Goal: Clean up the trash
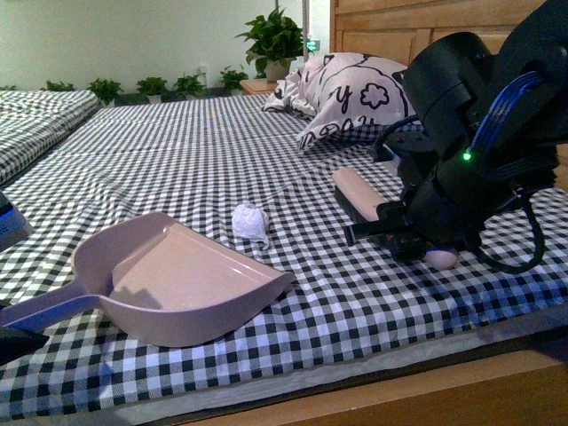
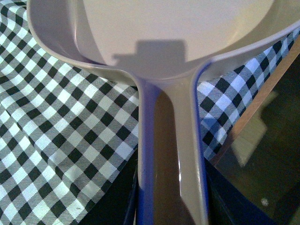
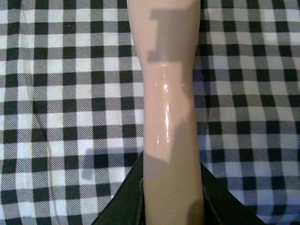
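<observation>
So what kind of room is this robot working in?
Most likely a bedroom: a checked bedsheet covers a bed, a patterned pillow leans near a wooden headboard, and potted plants line the far wall.

Bedroom, checkered bedsheet [image 1: 177,151], patterned pillow [image 1: 346,98], wooden headboard [image 1: 399,27], potted plants [image 1: 275,40]

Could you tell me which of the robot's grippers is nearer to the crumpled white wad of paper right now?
Probably the right. The right gripper holds the brush handle just right of the wad; the left gripper grips the dustpan handle, far left, partly out of the front view.
</observation>
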